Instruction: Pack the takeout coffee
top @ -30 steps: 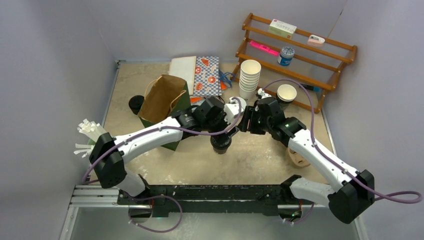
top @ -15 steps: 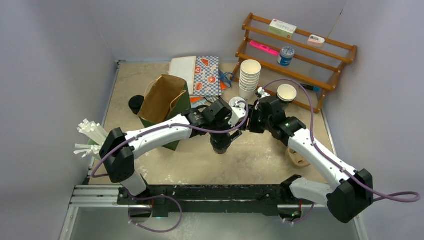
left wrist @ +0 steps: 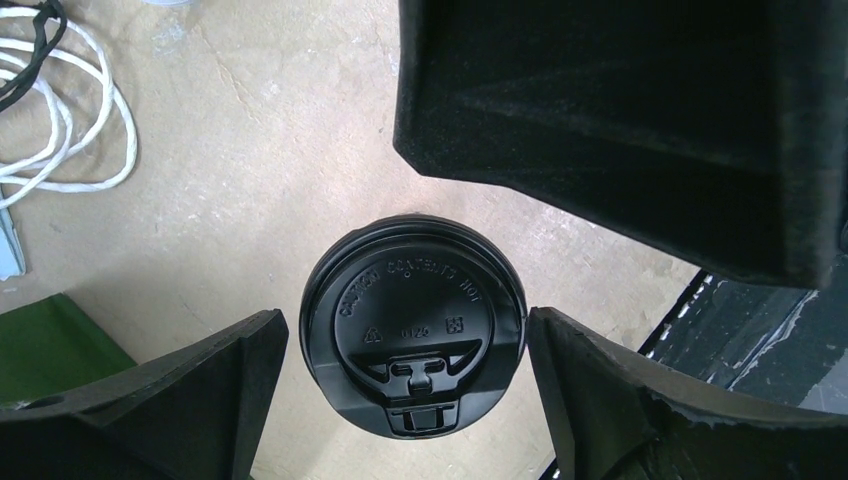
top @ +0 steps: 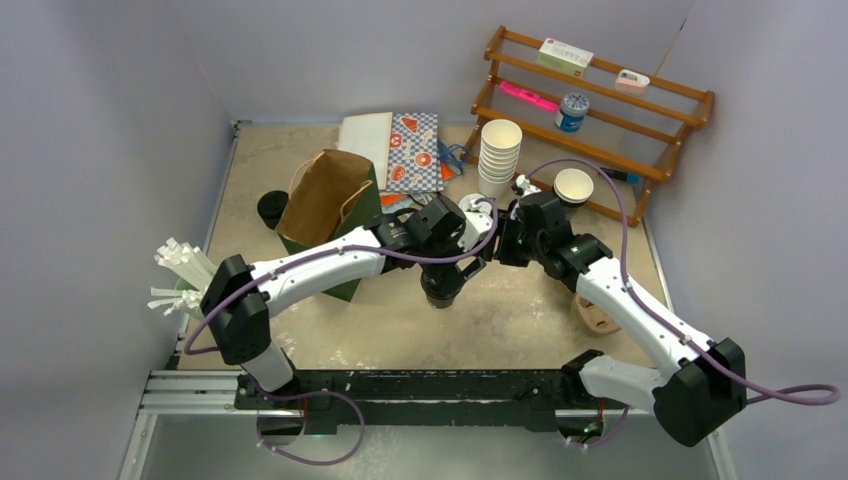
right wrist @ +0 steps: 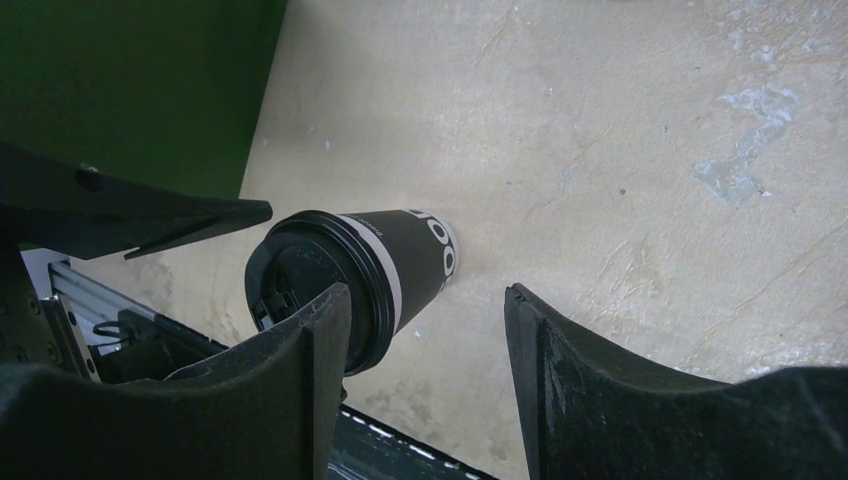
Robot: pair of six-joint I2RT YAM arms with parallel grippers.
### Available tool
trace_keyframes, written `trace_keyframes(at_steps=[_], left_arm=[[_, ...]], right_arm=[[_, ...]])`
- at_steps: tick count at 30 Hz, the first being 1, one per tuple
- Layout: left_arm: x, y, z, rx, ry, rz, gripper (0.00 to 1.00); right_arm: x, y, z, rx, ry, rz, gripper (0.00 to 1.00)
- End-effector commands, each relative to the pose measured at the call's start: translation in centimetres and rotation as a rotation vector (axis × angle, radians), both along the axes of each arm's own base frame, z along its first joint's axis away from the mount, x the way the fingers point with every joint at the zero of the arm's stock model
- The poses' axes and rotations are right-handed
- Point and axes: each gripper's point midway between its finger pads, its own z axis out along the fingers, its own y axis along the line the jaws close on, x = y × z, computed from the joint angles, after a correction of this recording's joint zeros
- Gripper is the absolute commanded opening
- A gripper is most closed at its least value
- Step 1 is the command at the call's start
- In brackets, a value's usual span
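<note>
From above, the coffee cup (top: 441,289) stands on the table (top: 520,315) just beyond the arm bases. It is mostly hidden under the left gripper (top: 447,268), which hangs over it.

The left wrist view looks straight down on what that hides: a black lid (left wrist: 413,335) with raised lettering and a sip tab. It sits between the gripper's widely spread fingers (left wrist: 190,400), one on each side. Whether either touches the lid cannot be told.

Only the right wrist view shows the cup's side (right wrist: 405,265): a black wall, a pale band under the lid and white print. There the right gripper (right wrist: 428,300) has its jaws apart with bare table between them, and the cup is partly behind one finger (right wrist: 250,400). From above, this gripper (top: 497,242) is just right of the cup.

Farther back, seen whole only from above, an open brown bag (top: 320,200) stands left of the cup. A cup stack (top: 499,155) and a wooden rack (top: 600,110) are at the far right.
</note>
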Motion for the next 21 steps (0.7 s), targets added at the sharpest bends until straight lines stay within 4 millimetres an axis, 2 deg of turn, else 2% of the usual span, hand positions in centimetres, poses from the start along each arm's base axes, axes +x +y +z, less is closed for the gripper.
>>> trace_keyframes(at_steps=[1,11,21], left_arm=[[-0.1,-0.8,2.8,-0.074,-0.001,0.01,0.96],[0.3,0.5,1.7,-0.037,-0.017,0.083,0.98],[0.1,0.2,1.1,-0.046,-0.004,0.075,0.99]], right_arm=[[0.0,0.0,0.2,0.012,-0.018,0.017,0.61],[0.0,0.1,0.0,0.016,-0.014,0.02,0.62],[-0.4,0.7,0.2,0.047,-0.007,0.055,0.6]])
